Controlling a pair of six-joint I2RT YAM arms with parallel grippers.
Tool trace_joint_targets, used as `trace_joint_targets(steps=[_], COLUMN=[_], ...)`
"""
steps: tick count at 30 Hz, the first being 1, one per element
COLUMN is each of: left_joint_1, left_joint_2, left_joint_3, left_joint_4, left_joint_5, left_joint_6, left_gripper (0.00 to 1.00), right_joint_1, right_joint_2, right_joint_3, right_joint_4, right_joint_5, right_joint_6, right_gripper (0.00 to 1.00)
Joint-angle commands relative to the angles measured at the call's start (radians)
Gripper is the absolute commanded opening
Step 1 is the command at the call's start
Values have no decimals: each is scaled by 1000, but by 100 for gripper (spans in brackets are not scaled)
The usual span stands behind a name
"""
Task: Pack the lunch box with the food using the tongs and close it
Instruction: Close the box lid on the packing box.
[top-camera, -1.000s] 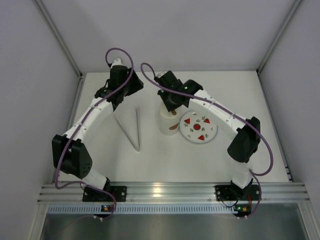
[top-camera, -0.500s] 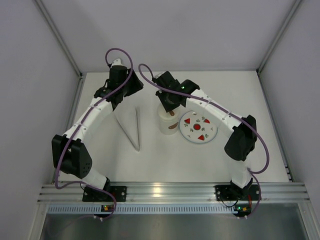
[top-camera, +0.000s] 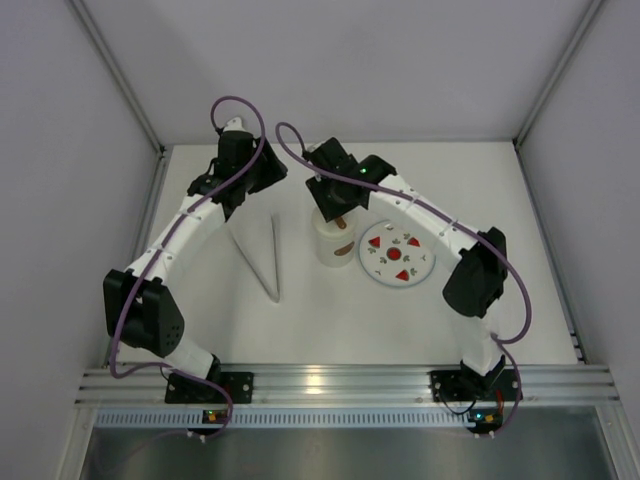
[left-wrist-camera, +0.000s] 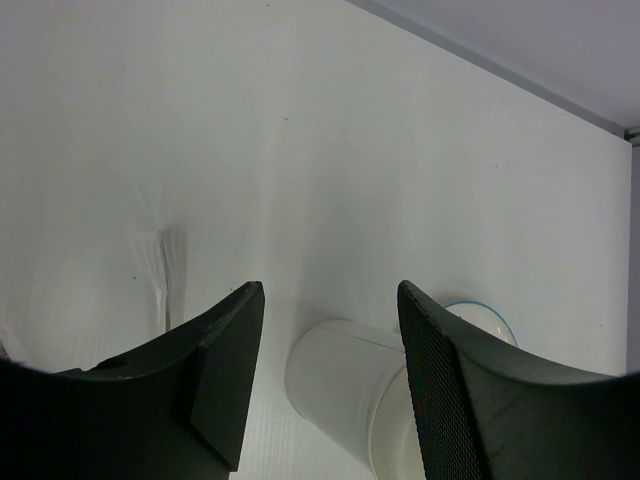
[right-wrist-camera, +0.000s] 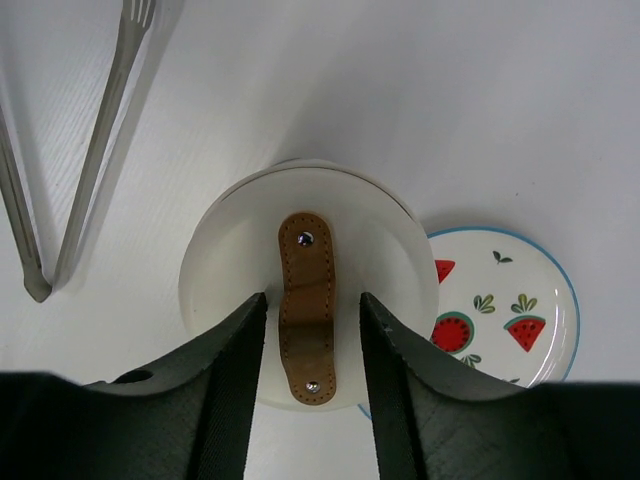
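Observation:
The lunch box (top-camera: 333, 247) is a white cylinder standing mid-table, with a round white lid (right-wrist-camera: 230, 270) resting on top. My right gripper (top-camera: 335, 205) hovers straight over it, open. Its jaws flank the lid's brown handle (right-wrist-camera: 307, 305) with a gap on each side. The metal tongs (top-camera: 262, 255) lie flat on the table left of the box. My left gripper (top-camera: 270, 172) is open and empty, up and to the left of the box. In the left wrist view the lunch box (left-wrist-camera: 340, 390) shows low between its fingers. The food is out of view.
A flat plate (top-camera: 397, 255) with red and green prints lies just right of the lunch box; its blue rim (right-wrist-camera: 560, 290) shows in the right wrist view. Grey walls close in the table at the back and on both sides.
My right gripper's jaws have parted from the lid's brown handle, leaving the lid on the lunch box. The right arm shifted slightly left. The left arm has not moved.

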Motion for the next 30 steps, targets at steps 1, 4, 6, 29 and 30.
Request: trace_joint_targets(steps=[1, 4, 6, 29, 30], left_joint_1=[7, 7, 7, 7, 7], left_joint_2=[-30, -28, -26, -17, -17], left_joint_3=[27, 29, 26, 30, 30], left_joint_4=[12, 12, 15, 9, 9], left_joint_5=[12, 15, 17, 29, 30], left_joint_6=[19, 20, 20, 22, 22], left_gripper=[61, 61, 61, 61, 61], right_joint_1=[-32, -35, -37, -67, -67], right_joint_2=[29, 30, 35, -140, -149], right_joint_3=[28, 24, 24, -281, -303], right_joint_4=[-39, -42, -44, 145, 153], right_joint_5=[-17, -22, -25, -34, -36], right_joint_6=[2, 6, 3, 85, 90], right_gripper=[44, 46, 47, 46, 46])
